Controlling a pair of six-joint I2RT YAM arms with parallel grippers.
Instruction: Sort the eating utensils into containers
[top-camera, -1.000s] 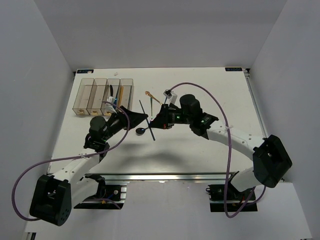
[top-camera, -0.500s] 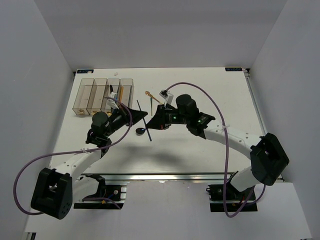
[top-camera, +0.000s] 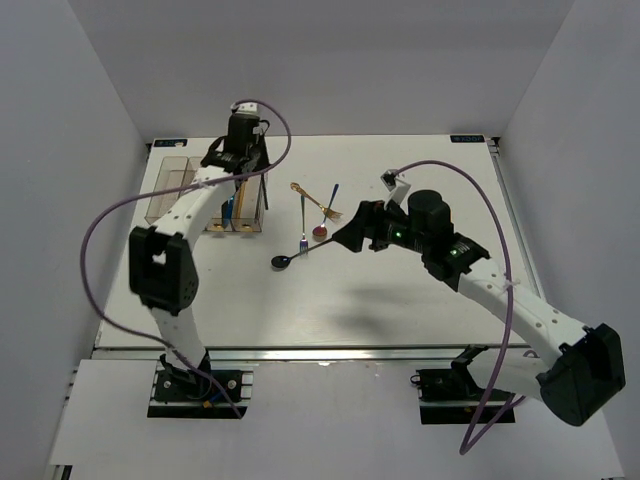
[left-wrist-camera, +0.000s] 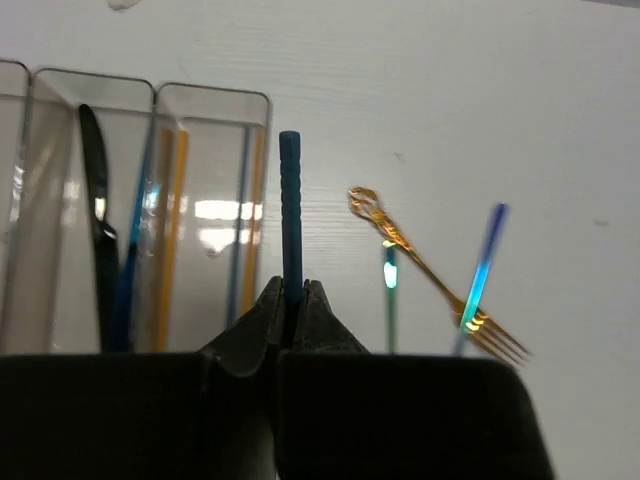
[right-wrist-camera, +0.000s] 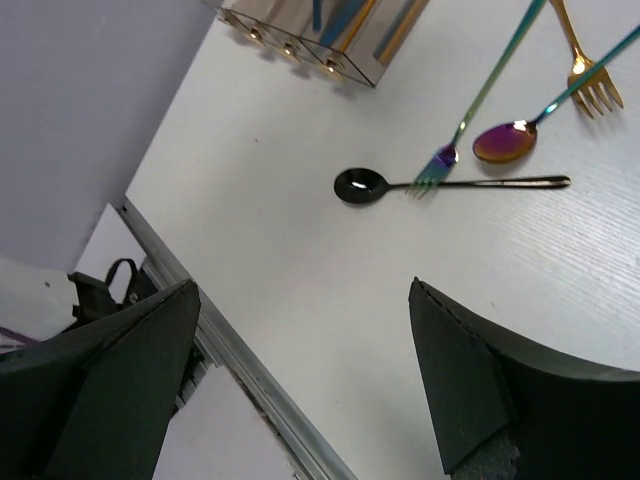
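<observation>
The left gripper (left-wrist-camera: 290, 292) clamps the blue utensil (left-wrist-camera: 290, 200) — it juts forward.

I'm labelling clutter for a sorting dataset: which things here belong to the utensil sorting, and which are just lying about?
Belongs to the job:
containers
blue utensil, gripped in the left hand
black spoon
green fork
gold fork
purple-bowled spoon

Just lying about:
purple cables
metal rail at the table's near edge

Leftmost containers (left-wrist-camera: 14, 200) partly past edge
</observation>
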